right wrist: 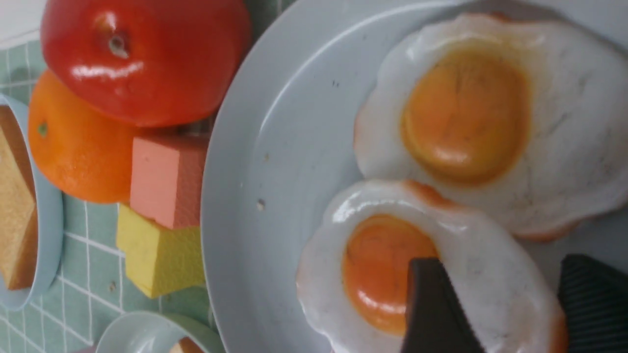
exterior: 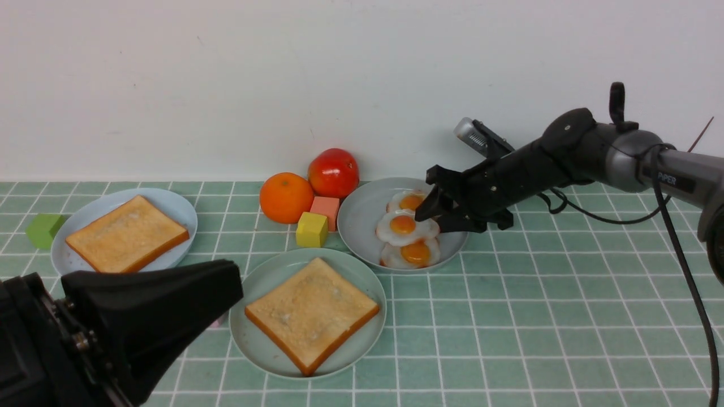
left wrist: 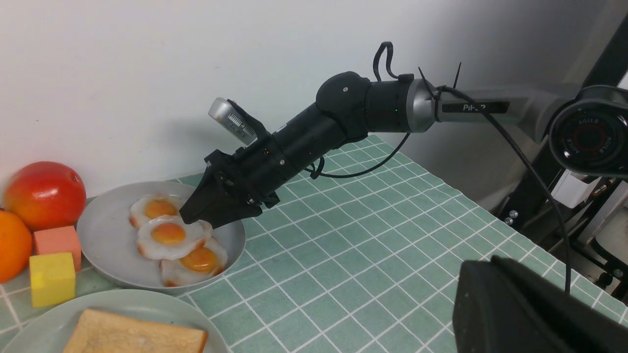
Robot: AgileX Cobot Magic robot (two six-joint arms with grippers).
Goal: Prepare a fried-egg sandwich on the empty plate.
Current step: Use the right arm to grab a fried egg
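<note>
The mint-green plate (exterior: 254, 345) sits front centre with one toast slice (exterior: 311, 311) on it. A second toast slice (exterior: 125, 233) lies on the light blue plate (exterior: 175, 203) at the left. Three fried eggs overlap on the grey plate (exterior: 359, 217). My right gripper (exterior: 425, 216) is open at the middle egg (exterior: 404, 226). In the right wrist view one finger (right wrist: 431, 309) lies over the egg (right wrist: 382, 274) and the other (right wrist: 593, 304) stands beside its edge. My left gripper (exterior: 235, 288) is shut and empty, raised high above the table at the front left.
A red tomato (exterior: 334, 172), an orange (exterior: 285, 198), a pink block (exterior: 325, 206) and a yellow block (exterior: 311, 229) stand between the plates at the back. A green block (exterior: 44, 229) sits at the far left. The wall is close behind.
</note>
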